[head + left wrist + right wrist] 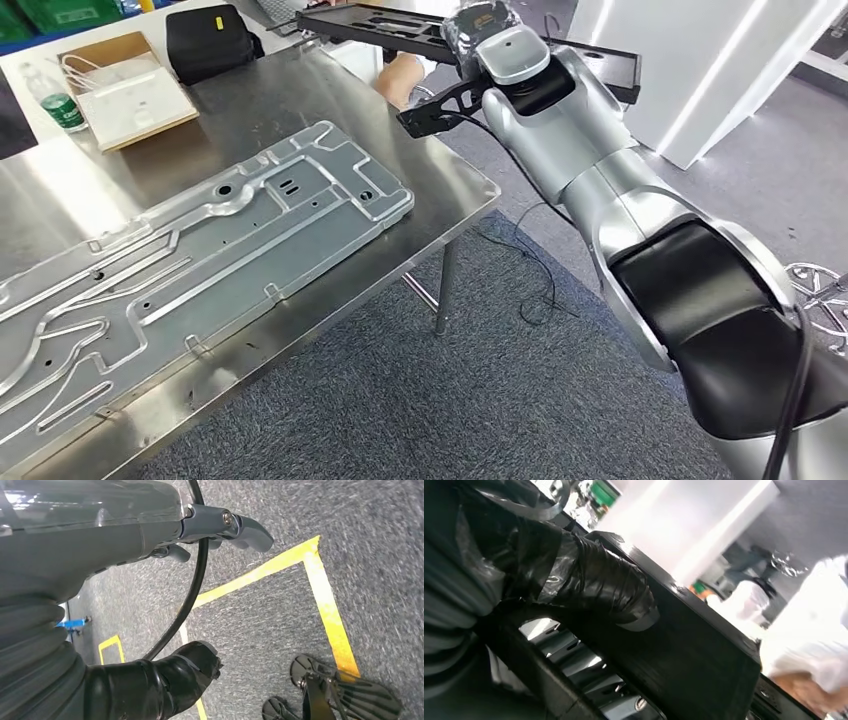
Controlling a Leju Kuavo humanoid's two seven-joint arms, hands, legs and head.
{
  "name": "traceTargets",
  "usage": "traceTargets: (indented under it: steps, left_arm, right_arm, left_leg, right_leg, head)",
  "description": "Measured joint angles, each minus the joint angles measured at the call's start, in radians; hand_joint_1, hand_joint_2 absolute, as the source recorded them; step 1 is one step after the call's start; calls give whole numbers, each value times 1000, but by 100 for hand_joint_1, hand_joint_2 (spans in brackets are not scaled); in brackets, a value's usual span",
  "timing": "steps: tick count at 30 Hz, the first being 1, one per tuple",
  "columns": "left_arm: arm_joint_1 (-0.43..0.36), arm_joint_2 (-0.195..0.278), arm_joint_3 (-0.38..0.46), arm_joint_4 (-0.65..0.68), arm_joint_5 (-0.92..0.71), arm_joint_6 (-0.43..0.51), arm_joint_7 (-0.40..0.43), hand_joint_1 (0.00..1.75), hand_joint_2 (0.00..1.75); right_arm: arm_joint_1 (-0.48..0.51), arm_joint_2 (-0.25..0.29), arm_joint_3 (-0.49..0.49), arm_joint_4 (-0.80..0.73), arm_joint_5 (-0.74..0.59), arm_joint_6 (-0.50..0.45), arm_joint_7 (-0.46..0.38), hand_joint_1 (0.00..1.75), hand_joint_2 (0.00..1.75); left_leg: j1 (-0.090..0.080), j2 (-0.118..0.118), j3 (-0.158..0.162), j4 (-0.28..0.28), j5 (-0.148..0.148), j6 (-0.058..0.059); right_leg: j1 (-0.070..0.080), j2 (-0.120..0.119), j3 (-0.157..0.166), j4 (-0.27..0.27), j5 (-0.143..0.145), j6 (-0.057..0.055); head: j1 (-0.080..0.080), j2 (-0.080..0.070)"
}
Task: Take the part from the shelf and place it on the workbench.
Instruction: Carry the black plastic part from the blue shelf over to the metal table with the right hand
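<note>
The part (380, 28) is a long flat black frame with raised edges, held in the air past the far right corner of the steel workbench (440, 190). My right hand (468, 28) grips it at the end of my outstretched silver arm. In the right wrist view the black-taped thumb (589, 580) presses on the rim of the part (694, 645), and its other fingers are hidden under it. My left hand (200, 595) hangs over the carpet with its fingers apart and nothing in them.
A large stamped metal plate (190, 260) covers most of the workbench. A black bag (208, 40), a cardboard box (130, 95) and a bottle (60, 105) sit at its far side. A person's arm (400, 78) shows beyond the table corner. Yellow tape (325, 605) marks the floor.
</note>
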Motion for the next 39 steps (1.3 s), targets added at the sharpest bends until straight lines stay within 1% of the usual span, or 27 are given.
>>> traceTargets:
  steps: [2,3,4,5,6,7,9,11,13,14,15,17,19,20,21,23,25,26,28,30,31,32,34,35,36,37,39]
  left_arm:
    - [-3,1,0,0,-4,0,1,0,175]
    - [-4,2,0,0,-6,0,1,0,175]
    - [-5,2,0,0,-7,0,1,0,175]
    - [-5,3,0,-1,-8,0,1,0,175]
    - [-5,4,0,-1,-9,0,1,0,175]
    - [-4,5,0,-1,-11,0,1,0,175]
    - [-3,4,1,-1,-13,0,1,0,175]
    - [-1,4,1,-1,-15,0,2,0,175]
    - [0,5,1,-1,-16,0,2,0,175]
    - [2,5,1,-1,-16,0,2,0,175]
    - [2,5,1,-2,-16,0,2,0,175]
    - [0,6,1,-2,-17,0,2,0,175]
    - [-2,8,1,-2,-17,1,2,0,175]
    - [-2,8,1,-2,-18,1,2,0,175]
    - [-2,9,1,-2,-18,1,2,0,175]
    - [-1,10,1,-2,-19,0,2,0,175]
    - [-1,11,2,-2,-19,0,1,0,175]
    - [-1,11,2,-2,-19,-1,1,0,175]
    - [-1,10,2,-2,-20,-1,0,0,175]
    - [-2,10,2,-2,-22,-2,-1,0,175]
    - [-3,9,3,-3,-22,-2,-2,0,175]
    - [-4,9,3,-3,-23,-3,-3,0,175]
    - [-5,9,4,-3,-23,-4,-3,0,175]
    - [-5,9,4,-3,-23,-4,-3,0,175]
    - [-5,9,4,-3,-24,-4,-3,0,175]
    - [-5,9,4,-3,-25,-4,-3,0,175]
    - [-4,5,4,-2,-27,-4,-3,0,175]
  right_arm:
    - [6,4,0,4,-1,-3,2,175,175]
    - [12,5,0,7,-1,-4,2,175,175]
    - [18,5,0,11,-1,-4,2,175,175]
    - [24,5,0,14,-1,-4,2,175,175]
    - [28,5,0,16,-1,-4,2,175,175]
    - [30,5,0,18,-1,-4,1,175,175]
    - [30,5,0,20,-1,-5,1,175,175]
    - [31,7,0,22,-1,-6,1,175,175]
    - [31,12,0,23,-1,-7,1,175,175]
    - [32,15,0,23,0,-7,1,175,175]
    - [32,17,0,23,0,-8,0,175,175]
    - [33,19,0,23,1,-8,0,175,175]
    - [37,20,0,24,2,-9,0,175,175]
    - [40,20,0,24,2,-9,0,175,175]
    - [43,21,0,24,2,-9,0,175,175]
    - [43,22,0,25,4,-9,0,175,175]
    - [39,23,0,25,6,-8,0,175,175]
    - [38,25,0,25,7,-8,0,175,175]
    - [37,32,0,26,8,-8,-1,175,175]
    - [36,37,0,26,8,-9,-2,175,175]
    - [36,38,0,27,8,-9,-2,175,175]
    - [36,38,0,28,8,-9,-2,175,175]
    - [40,38,0,32,8,-9,-1,175,175]
    - [43,38,0,35,8,-9,-1,175,175]
    - [45,38,0,37,8,-9,-1,175,175]
    - [46,38,0,38,8,-9,-1,175,175]
    - [45,39,0,39,8,-11,-1,175,175]
  left_leg:
    - [0,-21,2,-1,-1,11]
    - [-1,-34,2,0,-2,14]
    - [-3,-50,3,2,-3,17]
    - [-6,-67,3,4,-4,18]
    - [-9,-83,5,7,-5,19]
    - [-11,-98,6,8,-7,19]
    - [-12,-122,4,11,-8,15]
    - [-4,-144,-2,10,-6,5]
    - [1,-160,-6,7,-4,-7]
    - [-1,-142,-10,14,-10,-13]
    - [-3,-111,-20,38,-25,-19]
    - [-2,-40,-71,146,-80,-33]
    - [7,-20,-130,259,-119,-45]
    - [12,-18,-138,272,-114,-51]
    - [15,-14,-125,245,-90,-56]
    - [17,19,-58,112,-24,-64]
    - [12,42,-10,19,5,-55]
    - [8,41,-7,10,2,-46]
    - [8,17,-8,11,1,-27]
    - [12,-2,-6,8,1,-13]
    - [13,-12,-5,7,1,-6]
    - [12,-23,-4,7,1,-1]
    - [7,-48,-4,7,0,4]
    - [4,-63,-3,7,0,6]
    - [0,-78,-2,8,-1,7]
    - [-5,-93,1,8,-1,7]
    - [-9,-119,3,8,-1,7]
  right_leg:
    - [-2,51,-65,126,-57,0]
    - [-2,61,-104,194,-78,-1]
    - [0,65,-133,236,-82,-2]
    - [1,68,-146,241,-64,-5]
    - [2,72,-140,207,-29,-11]
    - [4,84,-118,141,18,-20]
    - [5,131,-71,19,77,-38]
    - [9,152,-50,-26,83,-45]
    - [9,127,-39,-44,85,-45]
    - [6,115,-30,-55,88,-46]
    - [2,101,-21,-66,91,-47]
    - [0,74,-7,-78,91,-48]
    - [-2,47,-2,-77,85,-46]
    - [-4,33,1,-76,81,-44]
    - [-7,20,5,-74,76,-39]
    - [-11,-5,12,-65,63,-28]
    - [-6,-24,15,-54,50,-14]
    - [-2,-31,16,-53,46,-8]
    - [0,-43,22,-56,42,1]
    - [-7,-13,13,-28,16,7]
    - [-9,14,-8,17,-10,9]
    - [-9,40,-41,83,-41,7]
    - [-4,61,-116,218,-84,1]
    - [0,64,-139,247,-80,-3]
    - [4,67,-144,237,-56,-11]
    - [8,75,-128,185,-15,-21]
    - [14,120,-78,50,61,-49]
  head:
    - [0,0]
    - [0,0]
    - [0,0]
    - [0,0]
    - [0,0]
    - [0,0]
    - [-1,0]
    - [-1,0]
    - [-1,0]
    - [-1,0]
    - [-2,0]
    - [-4,0]
    - [-4,0]
    - [-4,0]
    - [-4,0]
    - [-4,0]
    - [-4,0]
    - [-4,0]
    - [-3,0]
    - [-3,0]
    - [-3,0]
    - [-3,0]
    - [-3,0]
    - [-3,0]
    - [-3,0]
    - [-3,0]
    - [-5,0]
